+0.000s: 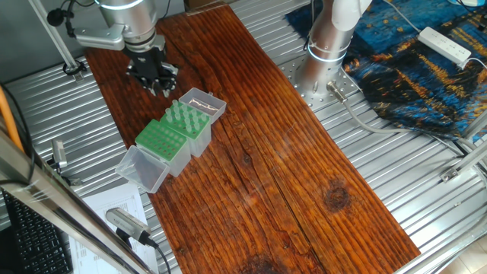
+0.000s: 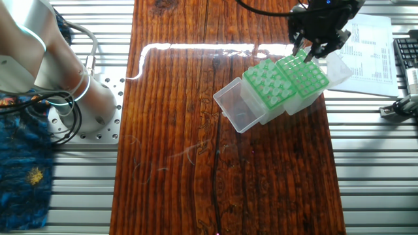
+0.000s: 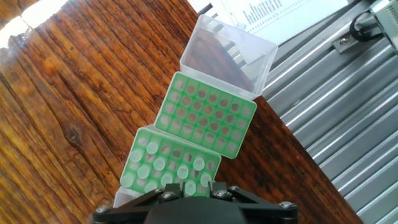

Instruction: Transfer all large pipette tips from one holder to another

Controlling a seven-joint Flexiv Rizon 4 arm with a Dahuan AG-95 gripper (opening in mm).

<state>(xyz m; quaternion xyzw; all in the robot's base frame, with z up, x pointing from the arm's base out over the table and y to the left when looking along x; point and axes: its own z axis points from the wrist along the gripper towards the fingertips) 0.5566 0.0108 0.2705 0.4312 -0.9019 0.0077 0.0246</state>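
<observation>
Hand view alone — far rack (image 3: 206,114) empty

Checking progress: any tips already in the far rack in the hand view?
No. In the hand view, the far rack shows only empty holes, while the pipette tips all stand in the near rack.

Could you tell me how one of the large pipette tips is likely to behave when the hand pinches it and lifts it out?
The large pipette tips look thin-walled and translucent, so probably very light and slightly squashable. Their smooth tapered shape may slip between the hand fingers. Laid on the wooden table, a cone would likely roll.
</observation>
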